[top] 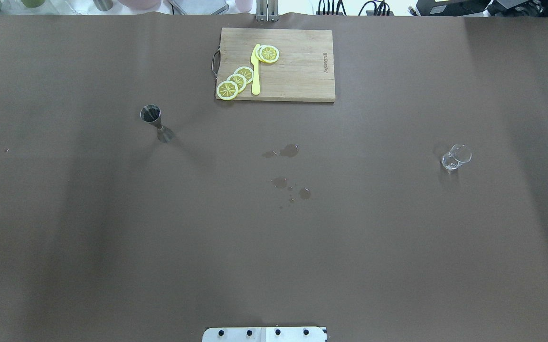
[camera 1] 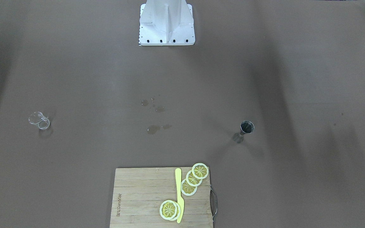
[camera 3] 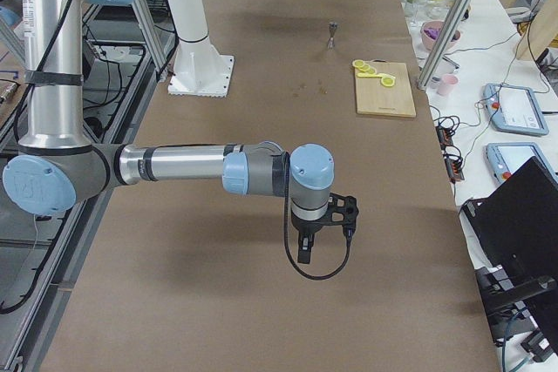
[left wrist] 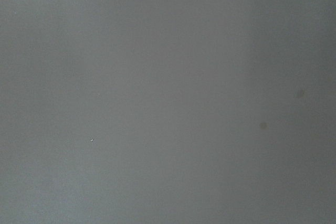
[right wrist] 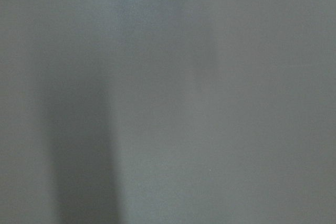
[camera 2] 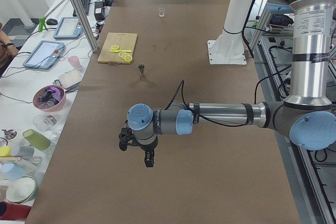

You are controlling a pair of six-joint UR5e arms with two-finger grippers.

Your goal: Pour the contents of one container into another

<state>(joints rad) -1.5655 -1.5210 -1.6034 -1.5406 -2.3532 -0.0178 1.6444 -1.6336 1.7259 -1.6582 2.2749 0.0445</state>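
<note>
A small metal jigger (camera 1: 245,129) (top: 154,121) stands upright on the brown table, on my left side. A small clear glass (camera 1: 39,120) (top: 456,157) stands far across from it on my right side. My left gripper (camera 2: 137,148) hangs over the table's near end in the exterior left view, well short of the jigger (camera 2: 141,70). My right gripper (camera 3: 324,233) hangs over the table's opposite end. Both show only in the side views, so I cannot tell whether they are open or shut. Both wrist views hold only bare table.
A wooden cutting board (top: 302,71) (camera 1: 138,196) lies at the far middle edge with several lemon slices (top: 237,81) and a yellow knife (top: 255,71). Wet spots (top: 288,151) mark the table's middle. The robot's white base (camera 1: 166,22) stands at the near edge.
</note>
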